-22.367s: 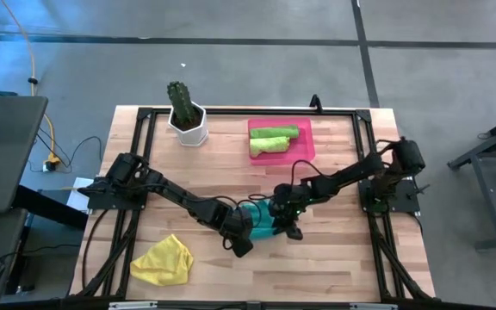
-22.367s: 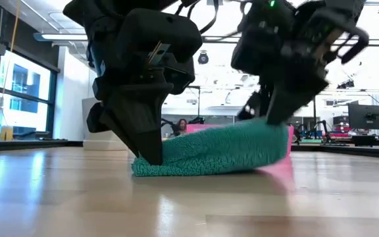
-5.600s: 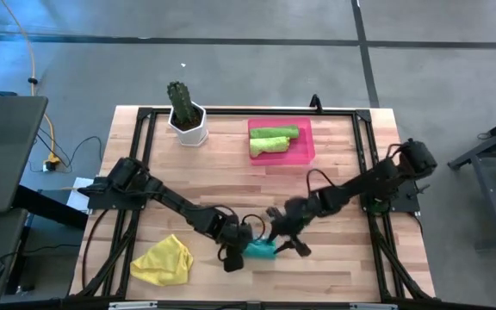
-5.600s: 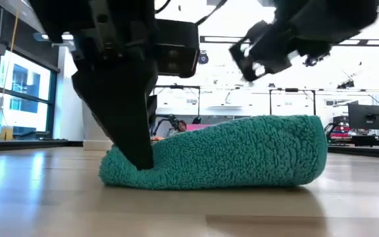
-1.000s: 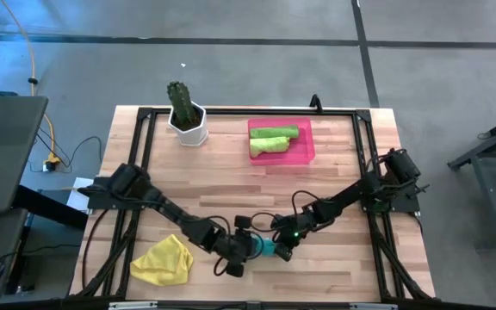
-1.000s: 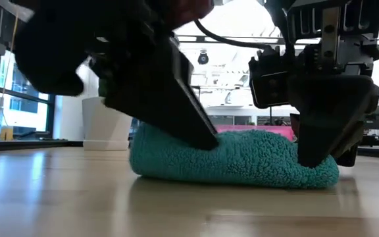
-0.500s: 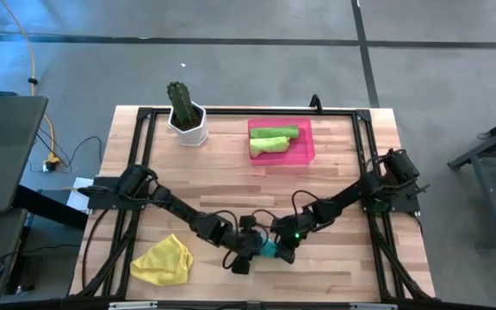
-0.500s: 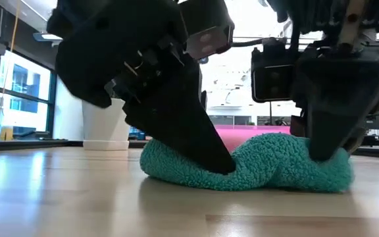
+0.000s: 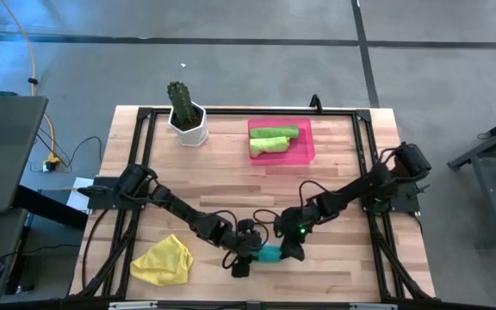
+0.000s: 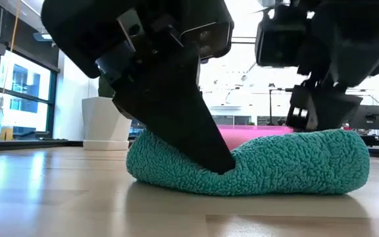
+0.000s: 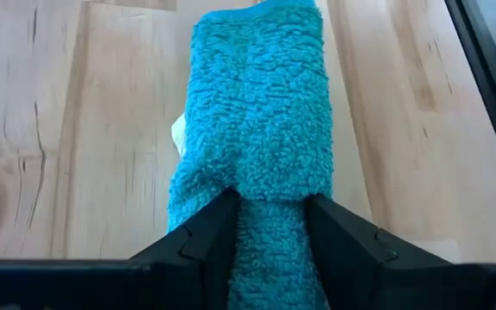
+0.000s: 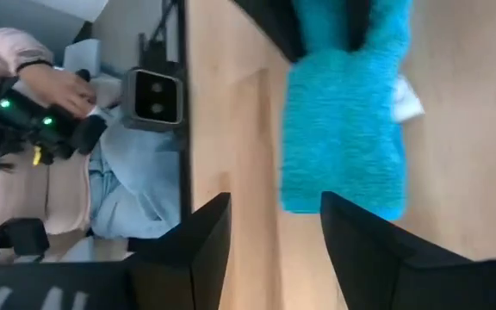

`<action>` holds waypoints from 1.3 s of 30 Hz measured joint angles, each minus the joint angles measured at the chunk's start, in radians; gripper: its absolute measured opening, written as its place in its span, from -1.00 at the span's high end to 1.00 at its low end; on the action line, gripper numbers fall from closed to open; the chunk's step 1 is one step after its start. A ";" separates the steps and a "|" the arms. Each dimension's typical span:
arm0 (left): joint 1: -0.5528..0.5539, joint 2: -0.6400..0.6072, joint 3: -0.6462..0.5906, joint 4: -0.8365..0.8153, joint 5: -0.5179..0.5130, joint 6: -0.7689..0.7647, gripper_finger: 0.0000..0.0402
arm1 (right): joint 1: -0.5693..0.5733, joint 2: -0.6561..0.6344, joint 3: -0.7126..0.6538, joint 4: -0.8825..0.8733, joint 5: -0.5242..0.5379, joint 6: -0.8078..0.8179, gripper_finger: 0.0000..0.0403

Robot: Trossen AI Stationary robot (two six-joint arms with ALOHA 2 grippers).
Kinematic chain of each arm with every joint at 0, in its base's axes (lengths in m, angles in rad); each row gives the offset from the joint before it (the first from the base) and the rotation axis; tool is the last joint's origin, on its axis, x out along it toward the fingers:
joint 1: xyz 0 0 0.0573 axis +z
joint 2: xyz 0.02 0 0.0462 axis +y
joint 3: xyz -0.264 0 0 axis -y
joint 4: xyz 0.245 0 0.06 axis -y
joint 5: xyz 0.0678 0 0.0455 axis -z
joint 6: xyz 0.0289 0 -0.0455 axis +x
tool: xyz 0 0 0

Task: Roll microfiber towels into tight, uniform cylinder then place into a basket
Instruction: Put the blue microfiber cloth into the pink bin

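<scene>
A teal towel (image 10: 255,168), rolled into a thick cylinder, lies on its side on the wooden table near the front edge (image 9: 269,253). My left gripper (image 11: 269,207) is shut on it, coming from the table's left. My right gripper (image 12: 275,207) hangs open just above the roll's right end (image 10: 334,155), touching nothing. The pink basket (image 9: 304,151) at the far side holds two rolled lime green towels (image 9: 274,138). A crumpled yellow towel (image 9: 162,258) lies near the front left. My left gripper pinches the teal roll's two long sides (image 11: 269,185) between its fingers, a little left of the roll's middle. The fingers (image 10: 202,141) slant down from the table's left and lie along the roll. The pile is dented in there, and the roll rests on the table.
A white pot with a cactus (image 9: 185,116) stands at the far left. A black frame (image 9: 145,172) runs round the tabletop. Beyond the near edge, the right wrist view shows a small camera (image 12: 153,95) and a person's hand and sleeve (image 12: 24,77).
My right gripper has opened, let go of the roll's right end and risen clear of it. That end has puffed back up. My left gripper has rolled about its own line and sunk a little, and its finger now dents the roll nearer the middle. The roll stays on the table.
</scene>
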 joint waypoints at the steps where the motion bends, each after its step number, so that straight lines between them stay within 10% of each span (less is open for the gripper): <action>1: 0.000 0.000 0.000 0.000 0.001 -0.002 0.32 | 0.006 -0.011 0.000 -0.003 0.005 -0.006 0.14; 14: 0.088 0.003 -0.002 0.040 0.123 -0.333 0.32 | 0.183 -0.039 0.002 0.025 0.557 -0.748 0.14; 39: 0.148 0.004 -0.002 0.051 0.213 -0.526 0.33 | 0.311 0.164 0.004 0.212 0.873 -0.967 0.27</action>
